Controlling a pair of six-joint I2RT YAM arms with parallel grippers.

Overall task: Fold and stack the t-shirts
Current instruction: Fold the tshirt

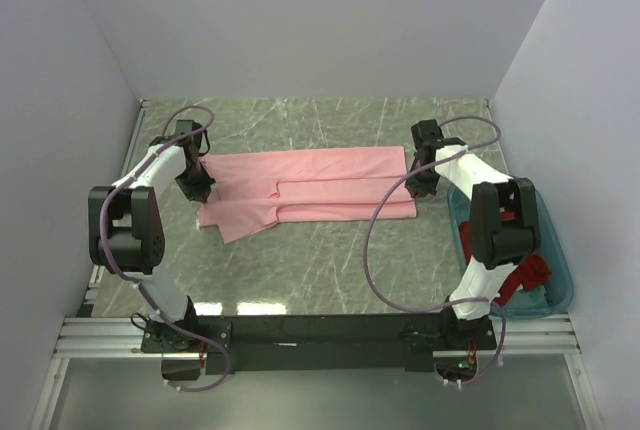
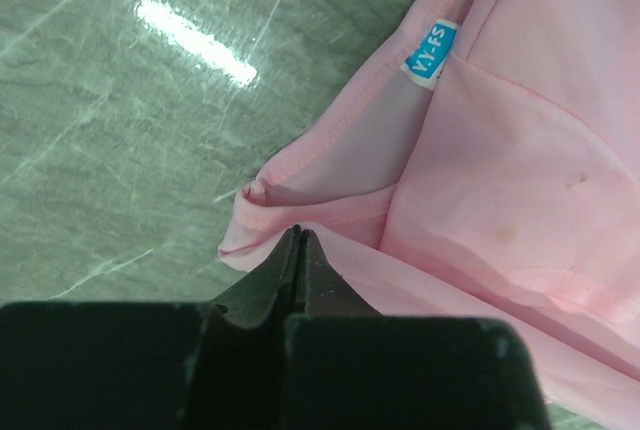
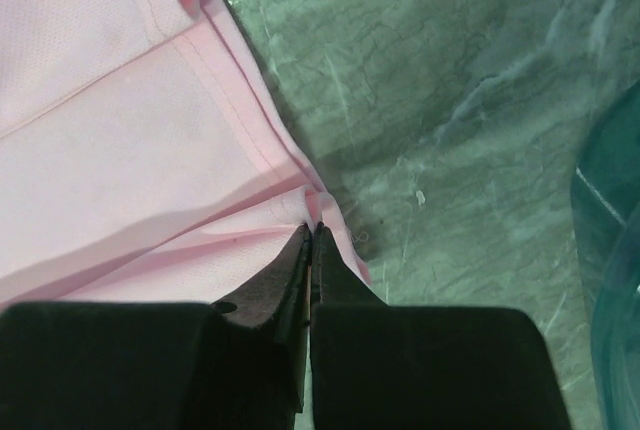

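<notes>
The light pink t-shirt (image 1: 320, 185) lies flat across the middle of the table, partly folded lengthwise, with a sleeve sticking out at its front left. My left gripper (image 1: 197, 188) is at the shirt's left end, jaws shut on a fold of the pink cloth (image 2: 330, 250) near the collar label (image 2: 430, 53). My right gripper (image 1: 420, 186) is at the shirt's right end, jaws shut on the puckered hem corner (image 3: 325, 205). The bright red t-shirt (image 1: 527, 275) lies bunched in the tub at the right, partly hidden by the right arm.
The teal translucent plastic tub (image 1: 562, 285) stands at the table's right edge beside the right arm; its rim shows in the right wrist view (image 3: 610, 240). Grey walls enclose the green marbled table (image 1: 300, 270) on three sides.
</notes>
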